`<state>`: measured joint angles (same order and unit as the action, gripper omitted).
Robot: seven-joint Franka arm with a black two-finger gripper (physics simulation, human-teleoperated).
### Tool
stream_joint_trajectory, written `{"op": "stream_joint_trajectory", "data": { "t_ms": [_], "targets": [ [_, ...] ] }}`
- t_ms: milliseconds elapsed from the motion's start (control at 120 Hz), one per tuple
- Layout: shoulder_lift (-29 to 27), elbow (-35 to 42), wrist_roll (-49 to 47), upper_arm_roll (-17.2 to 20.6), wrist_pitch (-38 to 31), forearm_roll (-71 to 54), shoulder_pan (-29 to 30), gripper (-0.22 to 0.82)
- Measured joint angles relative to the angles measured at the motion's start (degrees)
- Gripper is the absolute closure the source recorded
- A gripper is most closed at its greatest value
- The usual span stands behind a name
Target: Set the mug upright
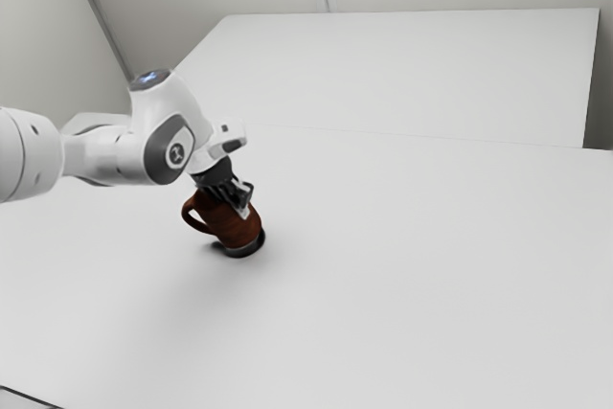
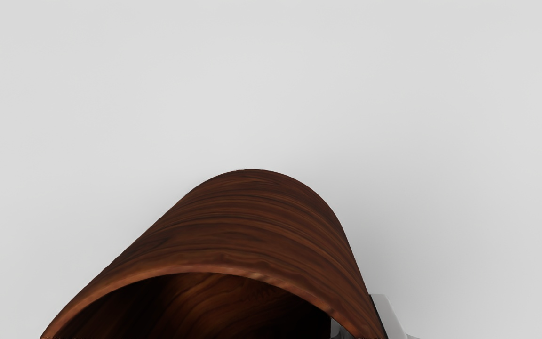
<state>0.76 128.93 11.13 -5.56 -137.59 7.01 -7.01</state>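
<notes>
Exterior view — tilted mug (image 1: 235, 226), reddish-brown, streaked like wood — looped handle (image 1: 187, 215).

Room beside the mug (image 1: 238, 230), tight at its wall
A hand could pass over the table (image 1: 412, 275) on the exterior view's right; on its left, handle (image 1: 189, 215) and arm (image 1: 105, 157) obstruct. The gripper (image 1: 239, 204) straddles the wall.

From where I'm standing, the gripper (image 1: 236, 202) hides part of the rim of the mug (image 1: 236, 229). The wrist view's bottom edge crops the mug's mouth, and the exterior view's left edge cuts off the arm (image 1: 101, 154)
</notes>
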Motion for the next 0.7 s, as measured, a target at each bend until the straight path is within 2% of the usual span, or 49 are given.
{"op": "stream_joint_trajectory", "data": {
  "t_ms": [242,392,467,575,700],
  "targets": [
    [1.01,0.99,-2.55,0.13,-2.48,-0.50,0.01,0.77],
    [1.08,0.91,-3.18,0.44,-2.49,-0.14,1.71,0.44],
    [0.88,0.83,-3.42,0.46,-2.29,-0.07,2.20,0.31],
    [-0.91,0.57,-3.68,0.46,-1.78,-0.02,2.51,0.18],
    [-3.57,-0.67,-3.95,0.08,-1.12,0.05,2.00,0.10]
  ]
}}
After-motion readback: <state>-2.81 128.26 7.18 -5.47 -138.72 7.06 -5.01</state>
